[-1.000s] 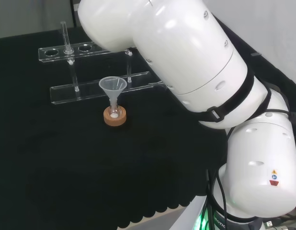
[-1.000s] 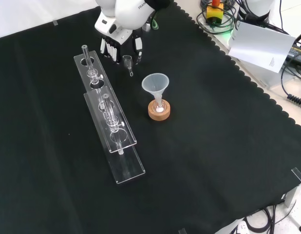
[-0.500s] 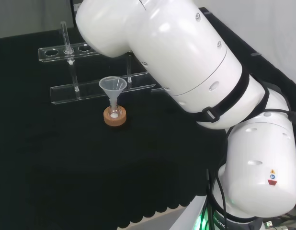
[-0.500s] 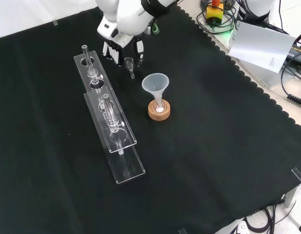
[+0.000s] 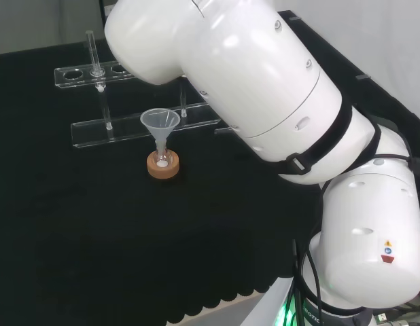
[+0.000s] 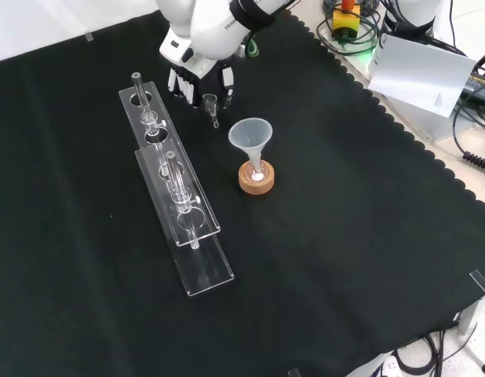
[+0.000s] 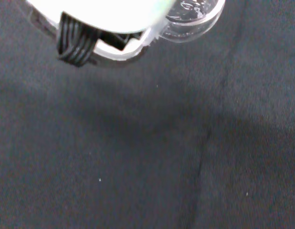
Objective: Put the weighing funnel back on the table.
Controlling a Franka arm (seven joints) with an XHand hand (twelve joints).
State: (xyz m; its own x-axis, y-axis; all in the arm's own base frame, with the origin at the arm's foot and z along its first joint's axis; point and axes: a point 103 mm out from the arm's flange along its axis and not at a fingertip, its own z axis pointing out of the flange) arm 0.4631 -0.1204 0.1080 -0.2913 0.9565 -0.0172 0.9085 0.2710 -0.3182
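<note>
A: Where is the weighing funnel (image 6: 212,104)?

B: In my hand (image 6: 197,69), toward the far side of the counter (image 6: 344,236) in the front view. My fingers and thumb pinch the small clear piece, its stem pointing down. I cannot tell whether the tip touches the black cloth.

A: What stands nearby?

B: Near it, closer to the camera, the big funnel (image 6: 251,135) sits in a small flask on a cork ring (image 6: 257,182). A clear rack (image 6: 173,188) lies to the left.
</note>
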